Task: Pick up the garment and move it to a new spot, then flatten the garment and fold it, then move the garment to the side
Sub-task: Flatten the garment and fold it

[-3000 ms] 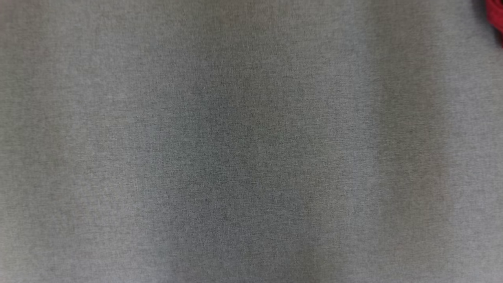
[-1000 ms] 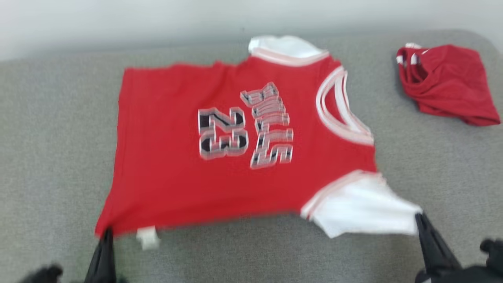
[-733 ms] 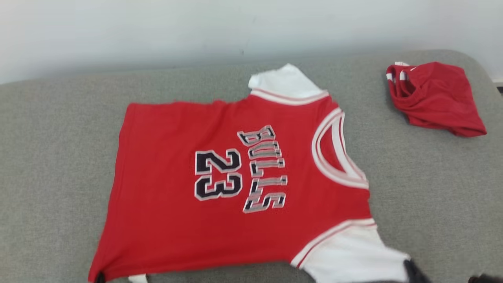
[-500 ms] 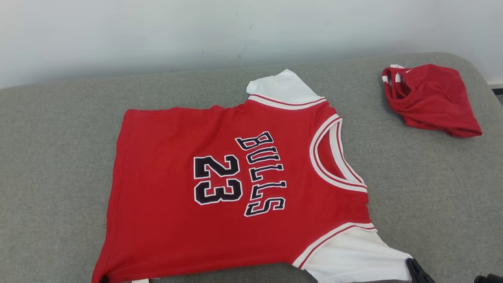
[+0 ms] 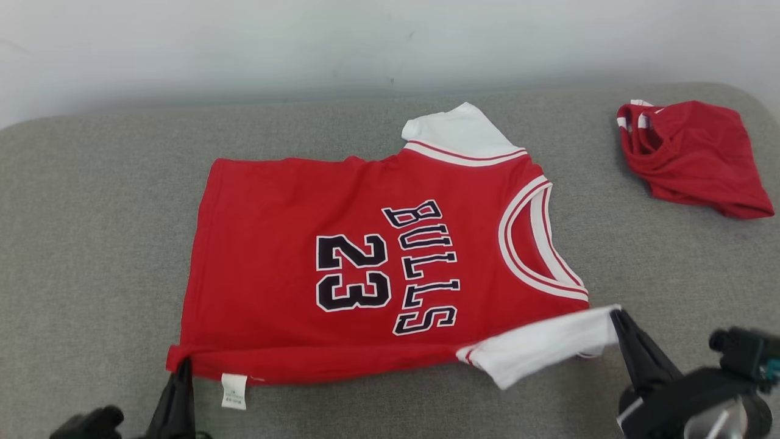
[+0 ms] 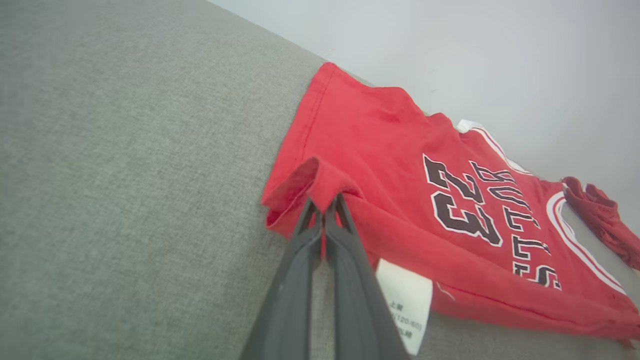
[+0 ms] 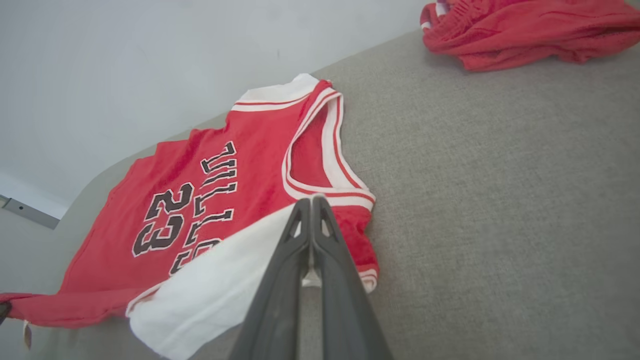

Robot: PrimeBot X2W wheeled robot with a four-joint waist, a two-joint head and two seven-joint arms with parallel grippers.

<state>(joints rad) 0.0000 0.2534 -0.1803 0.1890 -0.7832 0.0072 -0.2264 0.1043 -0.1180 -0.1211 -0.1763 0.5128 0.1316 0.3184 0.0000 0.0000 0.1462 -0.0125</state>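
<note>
Up comes the near edge of the jersey. My left gripper pinches its hem, my right gripper its white sleeve.

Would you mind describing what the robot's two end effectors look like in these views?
The left end effector and right end effector each have two long, dark grey fingers tapering to points, with slotted openings near the tips. The right's black housing shows a small teal accent.

Grey woven upholstered pad, rounded far corners, butts against plain pale wall; soft even light, faint wall scuffs.
</note>
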